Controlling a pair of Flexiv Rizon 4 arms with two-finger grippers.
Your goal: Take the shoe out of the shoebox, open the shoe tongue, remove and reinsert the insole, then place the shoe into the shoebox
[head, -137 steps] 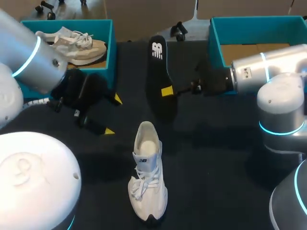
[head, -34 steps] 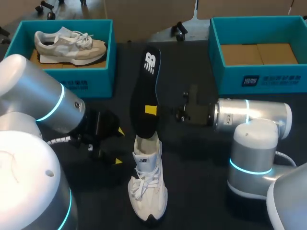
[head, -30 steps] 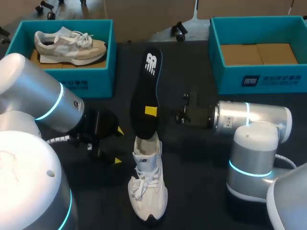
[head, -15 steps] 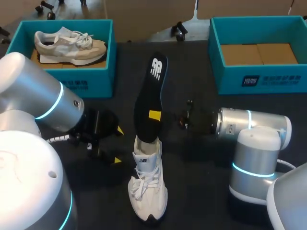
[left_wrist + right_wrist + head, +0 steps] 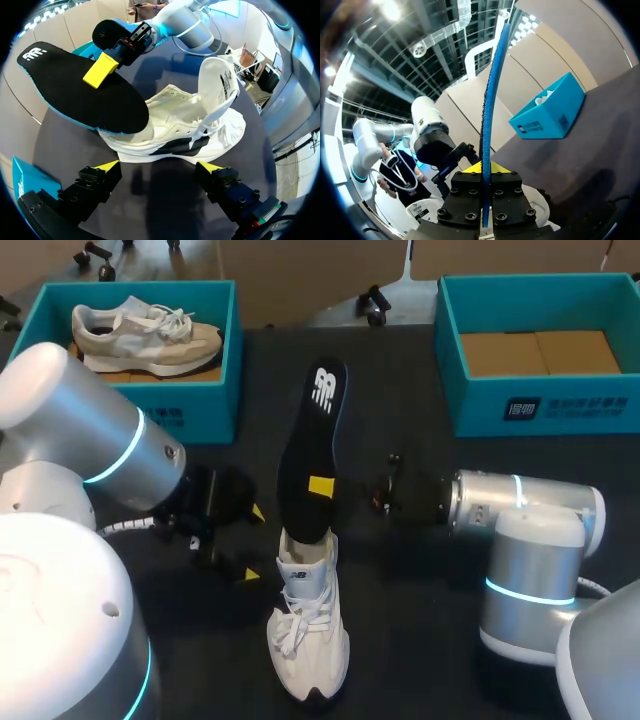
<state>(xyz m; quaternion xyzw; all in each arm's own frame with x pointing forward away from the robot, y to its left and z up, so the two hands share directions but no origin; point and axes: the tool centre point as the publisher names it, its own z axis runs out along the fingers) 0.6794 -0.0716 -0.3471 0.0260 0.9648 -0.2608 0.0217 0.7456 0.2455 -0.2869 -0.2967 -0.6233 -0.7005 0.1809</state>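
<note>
Right gripper (image 5: 485, 169) is clamped on the insole (image 5: 312, 440), which stands tilted mid-frame in the head view, its lower end in the heel opening of the shoe (image 5: 308, 635) at lower middle. Left gripper (image 5: 159, 166) is spread wide beside the shoe, not touching it. Risk: pushed further, the insole may buckle or snag on the collar, and the unheld shoe could slide or tip.

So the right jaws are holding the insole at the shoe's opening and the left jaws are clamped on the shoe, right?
No: the left jaws stand open, just short of the shoe, as the left wrist view shows. The right jaws do hold the insole at the shoe's opening.
</note>
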